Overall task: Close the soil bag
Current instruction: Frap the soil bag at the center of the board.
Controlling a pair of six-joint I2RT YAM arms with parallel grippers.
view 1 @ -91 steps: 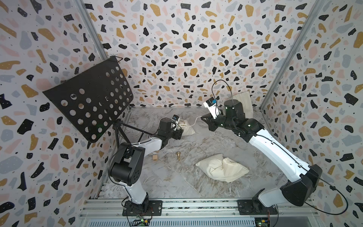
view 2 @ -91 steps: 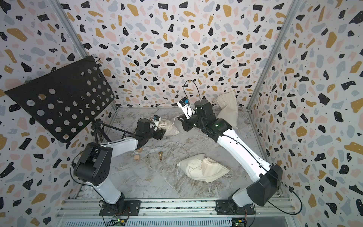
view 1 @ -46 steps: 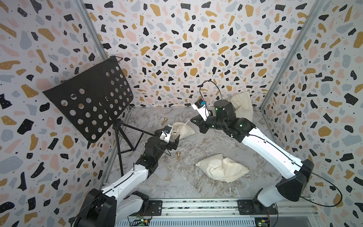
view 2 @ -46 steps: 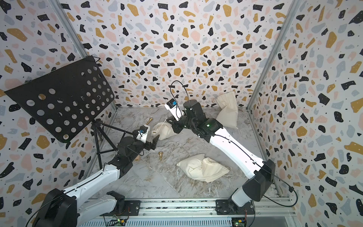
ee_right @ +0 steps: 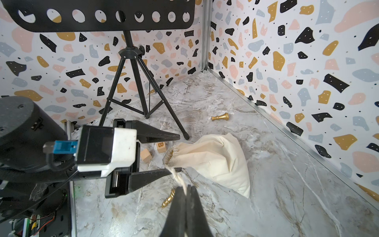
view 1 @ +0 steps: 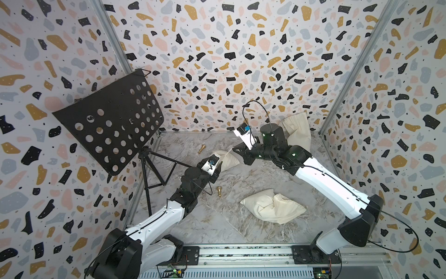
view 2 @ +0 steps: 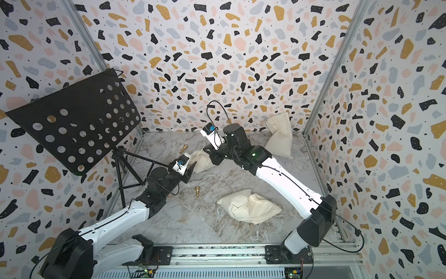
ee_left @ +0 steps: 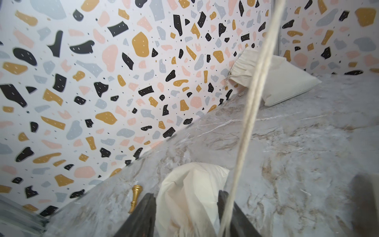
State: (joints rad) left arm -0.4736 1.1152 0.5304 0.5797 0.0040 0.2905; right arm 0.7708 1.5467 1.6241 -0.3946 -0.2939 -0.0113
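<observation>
Left arm has risen higher; left fingers (ee_right: 160, 134) stand apart astride soil bag (ee_right: 215, 162). Right fingers (ee_right: 176, 215) pinch drawstring (ee_right: 178, 177): unbraced, bag may drag.

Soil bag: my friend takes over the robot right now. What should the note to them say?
Right gripper: shut on the drawstring, which runs taut from the soil bag.
Left gripper: open, jaws either side of the bag's mouth.
The bag lies on the table near the music stand.
Done: mouth looks gathered; fully tight, cannot tell.
Left: probably pinch the neck, pull the string tight, let go.
</observation>
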